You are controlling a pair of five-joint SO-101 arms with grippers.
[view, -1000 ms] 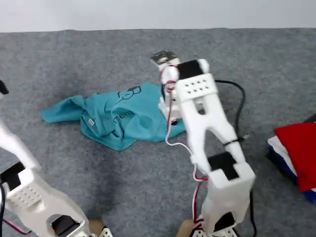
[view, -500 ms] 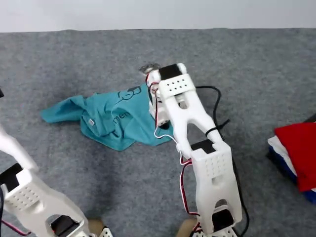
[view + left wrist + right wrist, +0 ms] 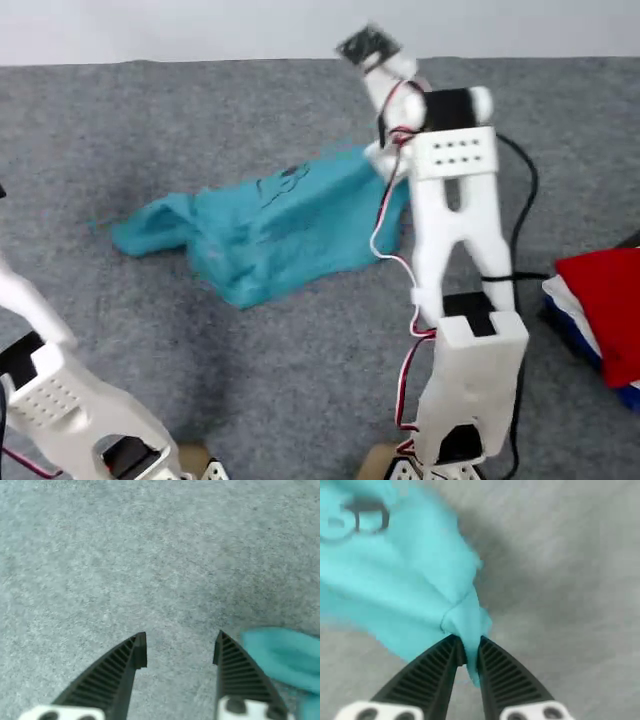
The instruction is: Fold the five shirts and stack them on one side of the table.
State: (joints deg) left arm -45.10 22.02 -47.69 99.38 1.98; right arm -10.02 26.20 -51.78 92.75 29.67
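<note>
Our R gripper (image 3: 468,647) pinches a bunched edge of the teal shirt (image 3: 290,225), L gripper (image 3: 180,637) wide & empty: we're at spreading it flat, next prob. needs L on another corner.

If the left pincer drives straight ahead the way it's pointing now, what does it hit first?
Most likely the bare grey table: the open left pincer points down at it with nothing between. The teal shirt lies beside one finger, off that line, though depth is unclear.
</note>
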